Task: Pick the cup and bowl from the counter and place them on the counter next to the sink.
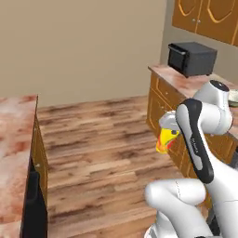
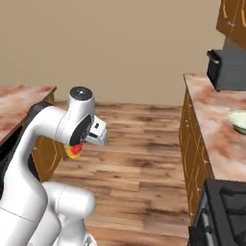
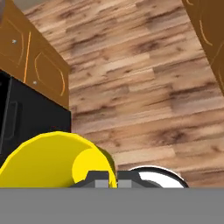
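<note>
Above the wooden floor (image 1: 102, 139), between the two cabinet runs, the cup (image 1: 166, 138) hangs clear of any tabletop, clamped in the closed gripper (image 3: 107, 178). The bowl (image 2: 239, 120) sits untouched on the tabletop (image 2: 211, 120) near the black microwave (image 2: 229, 67). Judged: cup in transit, not placed; bowl's pick and placing are left

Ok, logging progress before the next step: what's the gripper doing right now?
Gripper: shut on the cup, carried above the wooden floor.

No readable text, labels or numbers anywhere
</note>
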You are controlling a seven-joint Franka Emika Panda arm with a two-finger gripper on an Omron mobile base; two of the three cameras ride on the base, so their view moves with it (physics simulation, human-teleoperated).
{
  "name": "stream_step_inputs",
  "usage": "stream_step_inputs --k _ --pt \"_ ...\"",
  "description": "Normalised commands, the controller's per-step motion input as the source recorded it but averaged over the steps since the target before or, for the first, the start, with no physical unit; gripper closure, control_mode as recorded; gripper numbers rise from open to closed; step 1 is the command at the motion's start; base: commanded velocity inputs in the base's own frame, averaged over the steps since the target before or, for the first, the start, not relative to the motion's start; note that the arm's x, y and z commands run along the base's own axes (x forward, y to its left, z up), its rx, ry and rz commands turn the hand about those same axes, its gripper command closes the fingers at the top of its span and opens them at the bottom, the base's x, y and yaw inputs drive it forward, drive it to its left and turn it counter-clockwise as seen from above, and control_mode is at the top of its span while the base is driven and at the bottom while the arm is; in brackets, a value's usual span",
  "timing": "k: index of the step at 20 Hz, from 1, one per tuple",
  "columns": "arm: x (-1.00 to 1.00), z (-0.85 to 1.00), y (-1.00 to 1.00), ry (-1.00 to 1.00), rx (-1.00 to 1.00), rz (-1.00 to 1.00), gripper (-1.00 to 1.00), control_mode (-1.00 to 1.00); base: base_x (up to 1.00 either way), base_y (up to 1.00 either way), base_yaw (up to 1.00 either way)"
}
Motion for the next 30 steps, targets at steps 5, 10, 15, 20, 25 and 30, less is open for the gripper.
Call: stream_step_inputs --k 5,10,15,20,25,30 --pt "0.0 0.0 0.0 0.0 0.0 0.0 1.0 1.0 0.0 -0.03 1.0" --pt "0.0 0.0 0.0 0.0 0.0 0.0 1.0 1.0 -0.04 -0.15 1.0" --pt "0.0 0.0 0.0 0.0 0.0 0.0 1.0 1.0 -0.08 -0.23 1.0" --pt "0.0 0.0 0.0 0.0 0.0 0.0 1.0 1.0 -0.07 -0.37 0.97" --pt "0.0 0.0 0.0 0.0 0.0 0.0 1.0 1.0 0.84 -0.98 0.59" --pt "0.0 0.0 0.0 0.0 0.0 0.0 1.0 1.0 0.17 -1.0 0.32"
